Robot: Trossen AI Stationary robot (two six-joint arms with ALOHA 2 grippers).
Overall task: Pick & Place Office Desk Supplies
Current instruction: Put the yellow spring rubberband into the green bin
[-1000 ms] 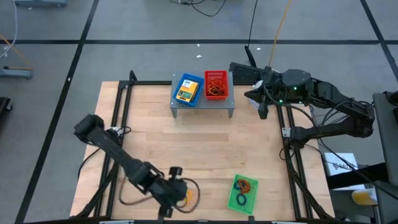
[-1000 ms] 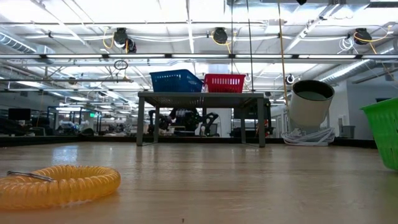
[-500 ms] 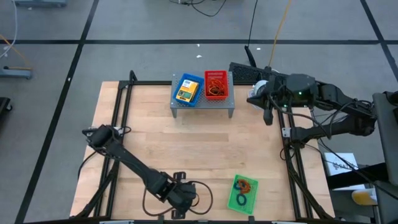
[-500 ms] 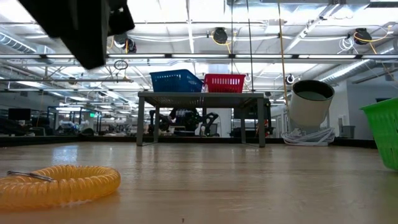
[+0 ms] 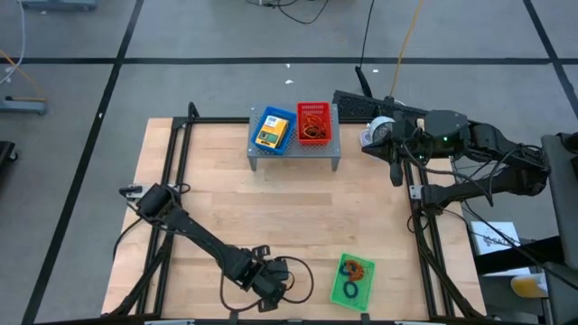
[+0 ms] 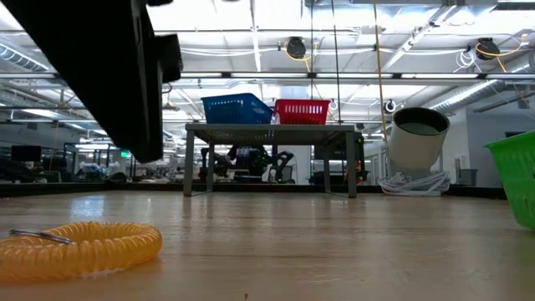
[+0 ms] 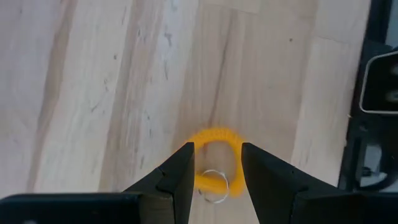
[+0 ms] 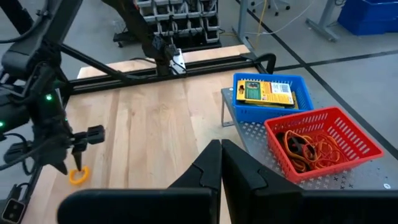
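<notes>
Wooden worktop [image 5: 271,199]: orange ring [image 7: 214,149] lay flat directly below the left gripper [image 7: 216,163], between its spread jaws, not gripped. Right gripper [image 8: 220,163] jaws pressed together.

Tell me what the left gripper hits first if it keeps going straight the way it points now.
Most likely the yellow coiled ring lying on the table. The left gripper points down at it with its fingers apart, roughly framing the ring. How much height remains is unclear.
</notes>
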